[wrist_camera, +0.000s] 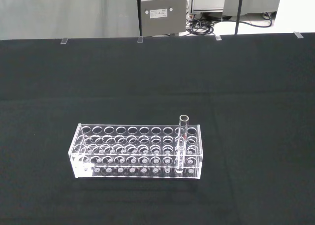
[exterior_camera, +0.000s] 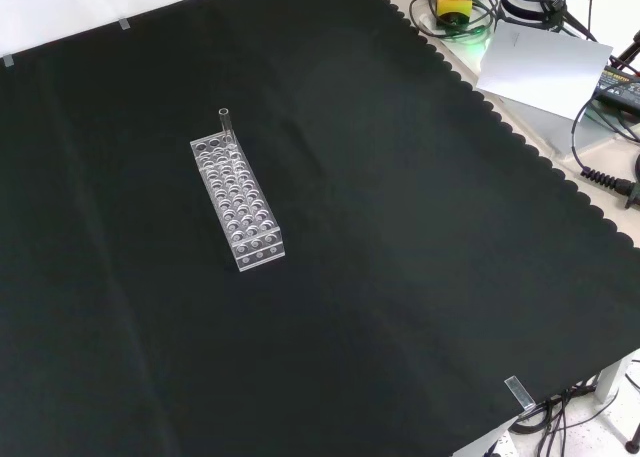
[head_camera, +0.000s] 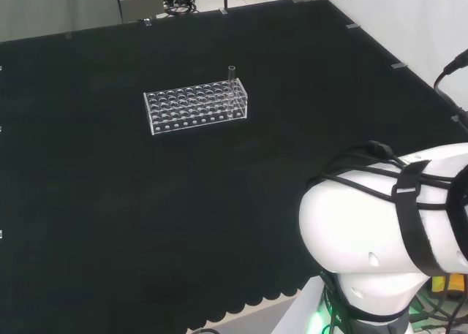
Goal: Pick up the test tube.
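Robot hand apart from rack point(head_camera: 196, 109), test tube point(head_camera: 232, 91) upright

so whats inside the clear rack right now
One clear test tube stands upright in a hole near one end of the rack, its mouth above the top plate. The other holes look empty. Whether the tube holds liquid cannot be told.

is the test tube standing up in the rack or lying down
Standing upright. The test tube sits in a hole near one end of the clear rack, its open top above the rack.
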